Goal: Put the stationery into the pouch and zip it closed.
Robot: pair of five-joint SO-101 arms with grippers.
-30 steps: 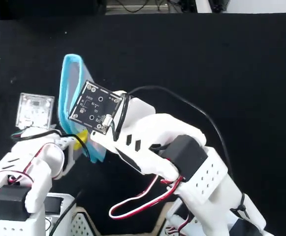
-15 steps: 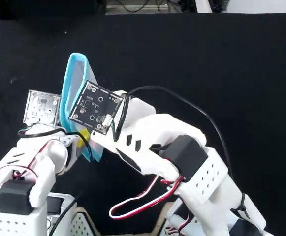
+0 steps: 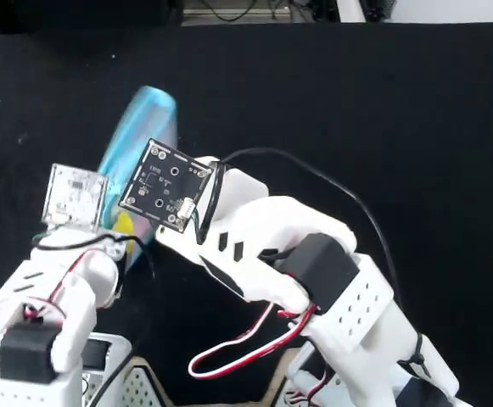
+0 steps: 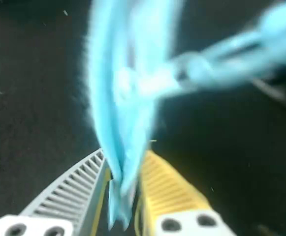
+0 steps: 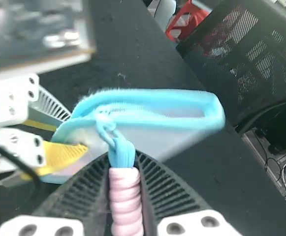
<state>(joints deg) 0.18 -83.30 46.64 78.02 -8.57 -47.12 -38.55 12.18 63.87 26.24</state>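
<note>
**Both pincers clamped on the blue pouch, one at its edge, one at its zip pull**

The right pincer (image 5: 123, 160) is clenched: its two black ribbed fingers (image 5: 158, 183) press from either side on a pink ribbed piece (image 5: 125, 201). That piece carries on into the light-blue zip pull (image 5: 119, 151). The pull runs up into the fuzzy blue rim of the pouch (image 5: 150, 120), right at its near corner.

The left pincer (image 4: 123, 158) is closed too. Its grey-white finger (image 4: 71, 189) and yellow finger (image 4: 165, 189) pinch the pouch's thin lower edge between them. In the left wrist view the pouch rises from between those fingers as a narrow blue band, seen edge-on. The zip pull chain stretches off to one side partway along it.

In the high view the pouch sits between the two wrist camera boards, just beside each. It stretches away from the arms over the black bench (image 3: 399, 127). Whether any part of it touches the bench cannot be told. The mouth looks pressed nearly flat. Its contents cannot be made out.
</note>
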